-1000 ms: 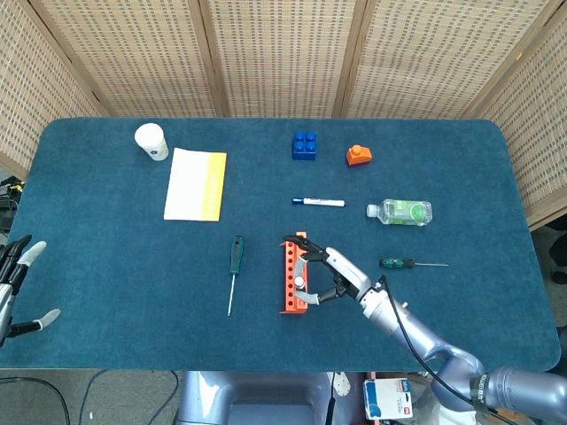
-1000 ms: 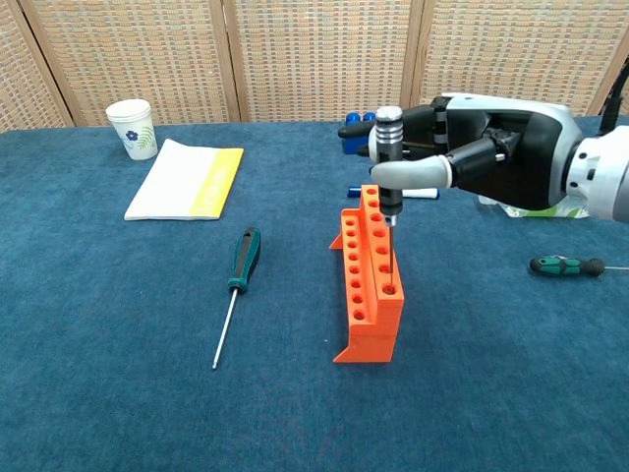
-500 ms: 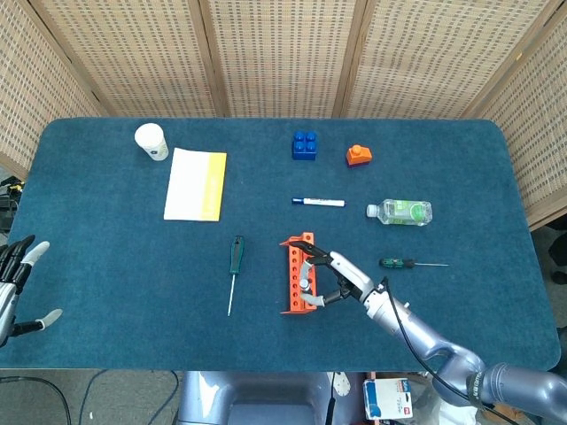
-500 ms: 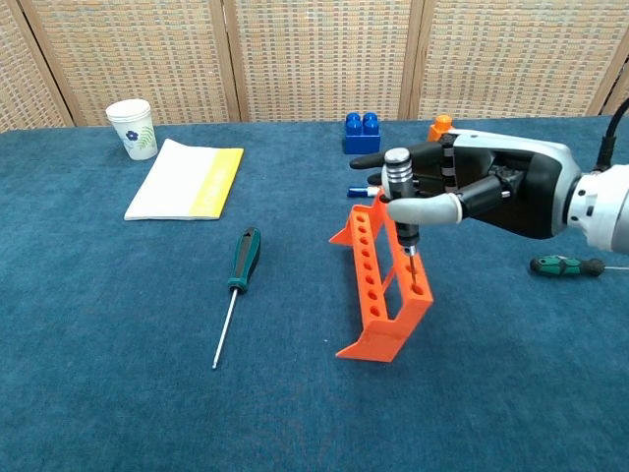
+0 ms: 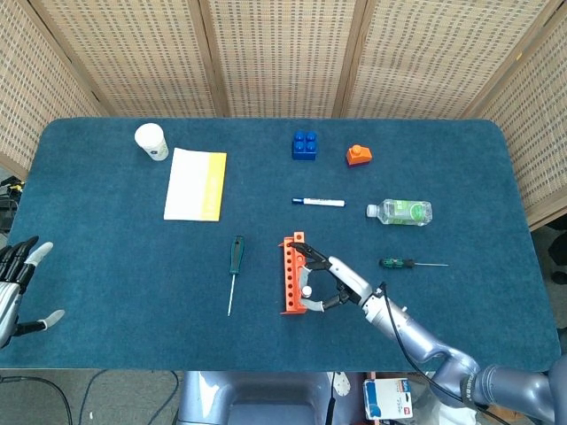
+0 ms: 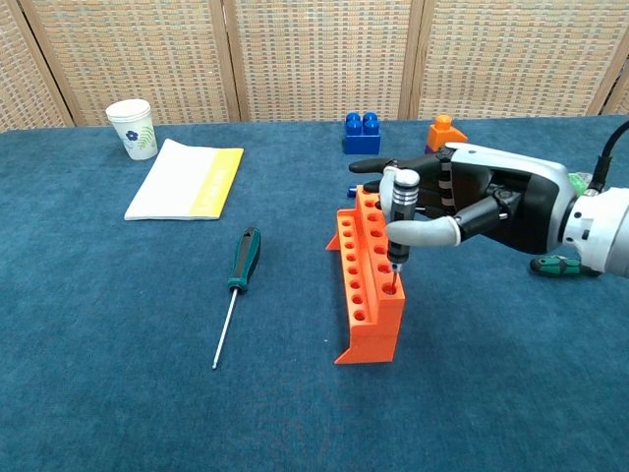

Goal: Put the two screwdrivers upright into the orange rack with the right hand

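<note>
Right hand (image 6: 472, 208): clamped on small screwdriver (image 6: 399, 211), upright, tip at a front hole of orange rack (image 6: 366, 280), mid-desk toward near edge. Risk: sideways pull tips the light rack. Green screwdriver (image 6: 242, 260) lies left of it, untouched. Left hand (image 5: 16, 288): fingers apart, empty.

Right hand (image 6: 472, 206) reaching in from the table's right side, thumb and a finger pinching a screwdriver (image 6: 398, 211) held upright. Left hand (image 5: 16, 288) at the table's left edge near the front corner, holding nothing, fingers spread apart.
</note>
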Motion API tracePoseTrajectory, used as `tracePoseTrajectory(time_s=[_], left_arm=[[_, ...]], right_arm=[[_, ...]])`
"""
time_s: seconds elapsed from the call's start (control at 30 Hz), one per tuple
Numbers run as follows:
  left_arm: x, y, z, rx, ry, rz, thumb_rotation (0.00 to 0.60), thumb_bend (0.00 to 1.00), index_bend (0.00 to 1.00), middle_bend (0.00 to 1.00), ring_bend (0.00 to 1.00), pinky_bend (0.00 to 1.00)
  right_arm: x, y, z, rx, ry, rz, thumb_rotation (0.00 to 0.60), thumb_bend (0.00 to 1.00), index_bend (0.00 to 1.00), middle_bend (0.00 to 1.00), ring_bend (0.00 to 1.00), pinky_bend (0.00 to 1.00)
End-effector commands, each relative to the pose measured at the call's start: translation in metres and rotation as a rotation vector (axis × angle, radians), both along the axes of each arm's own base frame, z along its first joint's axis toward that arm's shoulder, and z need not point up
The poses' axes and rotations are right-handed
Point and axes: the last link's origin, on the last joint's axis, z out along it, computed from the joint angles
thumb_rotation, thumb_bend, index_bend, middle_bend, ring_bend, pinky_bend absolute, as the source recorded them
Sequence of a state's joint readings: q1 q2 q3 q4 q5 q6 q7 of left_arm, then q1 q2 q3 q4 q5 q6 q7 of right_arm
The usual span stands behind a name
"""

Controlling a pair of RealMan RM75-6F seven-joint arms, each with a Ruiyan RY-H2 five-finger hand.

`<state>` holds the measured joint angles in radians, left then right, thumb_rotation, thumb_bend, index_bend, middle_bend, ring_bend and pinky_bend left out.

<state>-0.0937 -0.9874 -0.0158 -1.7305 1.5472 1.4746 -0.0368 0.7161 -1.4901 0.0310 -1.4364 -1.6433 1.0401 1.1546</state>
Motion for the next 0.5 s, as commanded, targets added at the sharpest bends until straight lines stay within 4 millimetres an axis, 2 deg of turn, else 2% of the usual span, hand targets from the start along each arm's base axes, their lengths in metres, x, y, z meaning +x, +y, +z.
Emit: tracePoseTrajectory(time_s=[0.03, 0.5], left_arm=[[0.000, 0.000, 0.000, -0.001, 0.000, 0.000, 0.600, 0.00, 0.00, 0.00, 0.00, 0.00], [0.000, 0.000, 0.001, -0.002, -0.003, 0.001, 0.600, 0.00, 0.00, 0.00, 0.00, 0.00]], right_arm=[[0.000, 0.000, -0.001, 0.001, 0.000, 0.002, 0.600, 0.55, 0.69, 0.02, 0.00, 0.00], [-0.004, 0.001, -0.012, -0.014, 0.037, 0.024, 0.600, 0.55, 0.69, 0.00, 0.00, 0.00]])
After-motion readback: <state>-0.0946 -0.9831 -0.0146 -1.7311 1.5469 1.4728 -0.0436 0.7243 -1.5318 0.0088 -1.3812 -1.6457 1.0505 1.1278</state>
